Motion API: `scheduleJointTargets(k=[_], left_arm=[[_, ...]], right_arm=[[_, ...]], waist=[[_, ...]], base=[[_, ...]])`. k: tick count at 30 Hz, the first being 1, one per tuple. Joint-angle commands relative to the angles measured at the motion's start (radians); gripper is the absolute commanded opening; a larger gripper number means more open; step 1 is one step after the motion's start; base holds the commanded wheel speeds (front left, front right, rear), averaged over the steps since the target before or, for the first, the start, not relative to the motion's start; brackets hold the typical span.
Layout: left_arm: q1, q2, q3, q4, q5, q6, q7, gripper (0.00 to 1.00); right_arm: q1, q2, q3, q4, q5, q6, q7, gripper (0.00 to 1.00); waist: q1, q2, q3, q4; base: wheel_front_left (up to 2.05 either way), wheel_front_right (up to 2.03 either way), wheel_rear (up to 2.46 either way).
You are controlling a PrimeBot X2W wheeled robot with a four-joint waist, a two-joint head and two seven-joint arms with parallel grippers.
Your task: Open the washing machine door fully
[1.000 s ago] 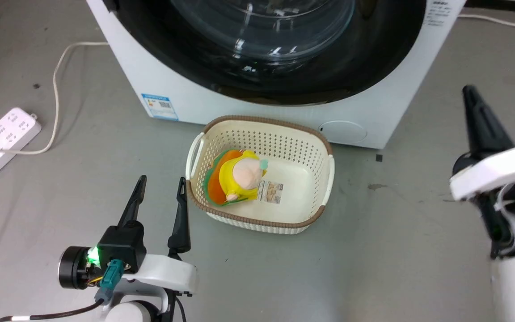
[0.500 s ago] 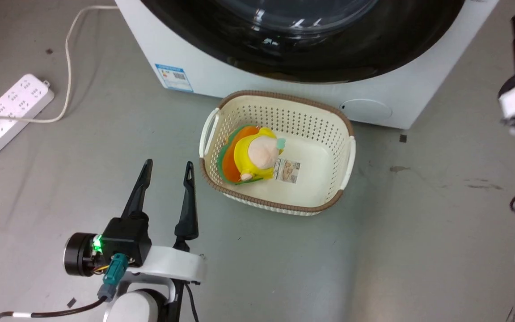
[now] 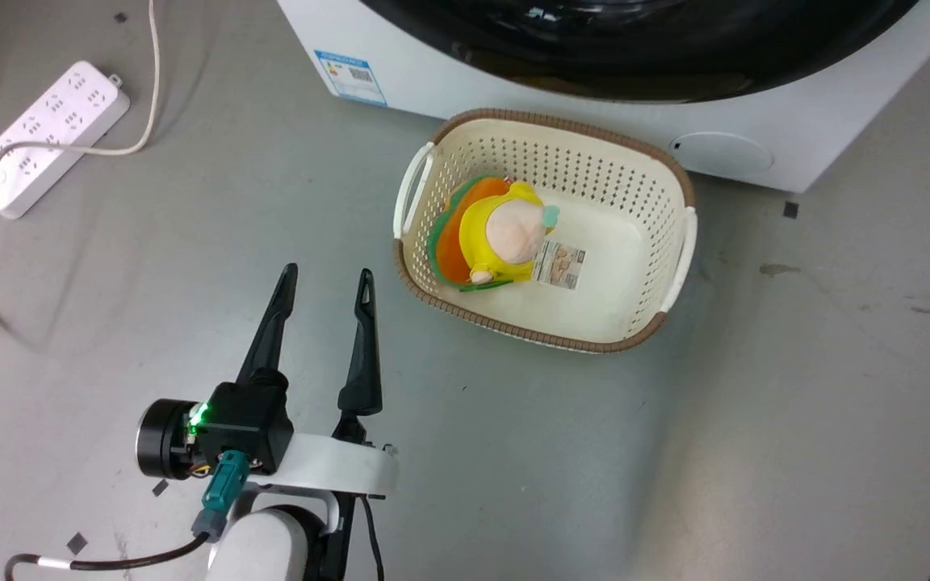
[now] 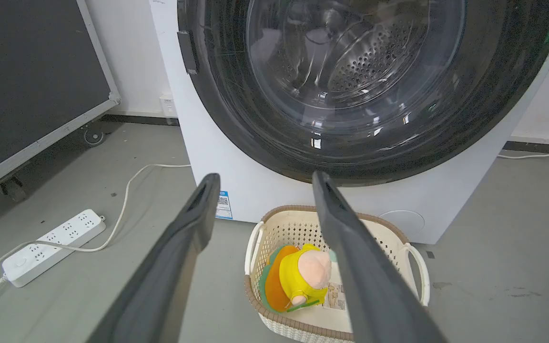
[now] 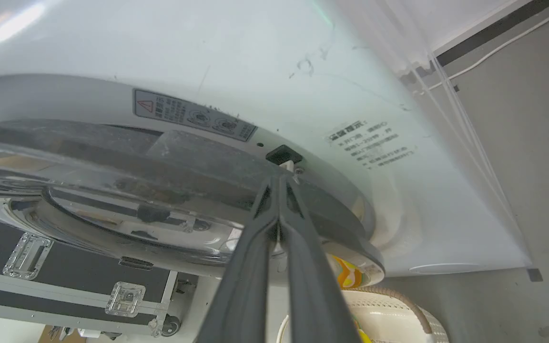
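black door (image 5: 112,157) edge at pinched right tool (image 5: 280,177) tips; right wrist view

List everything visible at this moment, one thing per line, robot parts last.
washing machine: one, white, behind the basket
door: one, glossy black, glass centre, machine's front
label sticker: one, blue, machine's lower left
round flap: one, white, machine's lower right
basket: one, cream, brown rim, floor before machine
plush toy: one, yellow and orange, inside basket
power strip: one, white, floor at left
wheeled case: one, black, left of machine
left end effector: one, dark, open, left of basket
right end effector: one, dark, shut, tips at door's edge
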Motion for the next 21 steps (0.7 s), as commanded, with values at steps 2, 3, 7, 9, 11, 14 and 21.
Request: scheduleJointTargets(k=[2, 3, 7, 9, 11, 14, 21], left_arm=[[-0.020, 0.001, -0.008, -0.005, -0.008, 0.012, -0.012, 1.00], [-0.023, 0.001, -0.010, -0.006, -0.010, 0.015, -0.014, 1.00], [-0.035, 0.001, -0.019, -0.009, -0.015, 0.021, -0.022, 1.00], [-0.039, 0.001, -0.024, -0.010, -0.016, 0.025, -0.027, 1.00], [-0.052, 0.001, -0.034, -0.014, -0.019, 0.032, -0.035, 1.00], [-0.060, 0.001, -0.037, -0.016, -0.021, 0.038, -0.041, 1.00], [-0.071, 0.001, -0.045, -0.018, -0.022, 0.046, -0.056, 1.00]], right_arm=[[-0.070, -0.020, -0.030, 0.057, 0.010, 0.000, 0.035, 0.00], [-0.089, -0.026, -0.040, 0.077, 0.008, 0.000, 0.047, 0.00], [-0.164, -0.049, -0.083, 0.150, 0.008, 0.000, 0.087, 0.00], [-0.199, -0.058, -0.108, 0.191, 0.014, 0.000, 0.114, 0.00], [-0.262, -0.078, -0.146, 0.268, 0.020, 0.000, 0.171, 0.00], [-0.299, -0.088, -0.167, 0.314, 0.029, 0.000, 0.221, 0.00], [-0.360, -0.102, -0.223, 0.412, 0.066, 0.000, 0.327, 0.00]], waist=[[0.0000, 0.0000, 0.016, 0.012], [0.0000, 0.0000, 0.021, 0.015], [0.0000, 0.0000, 0.039, 0.026], [-0.0001, 0.0000, 0.047, 0.029], [-0.0001, 0.0000, 0.063, 0.036], [-0.0001, 0.0000, 0.070, 0.038], [-0.0001, 0.0000, 0.072, 0.038]], base=[[0.00, 0.00, 0.00], [0.00, 0.00, 0.00], [0.00, 0.00, 0.00], [0.00, 0.00, 0.00], [0.00, 0.00, 0.00], [0.00, 0.00, 0.00], [0.00, 0.00, 0.00]])
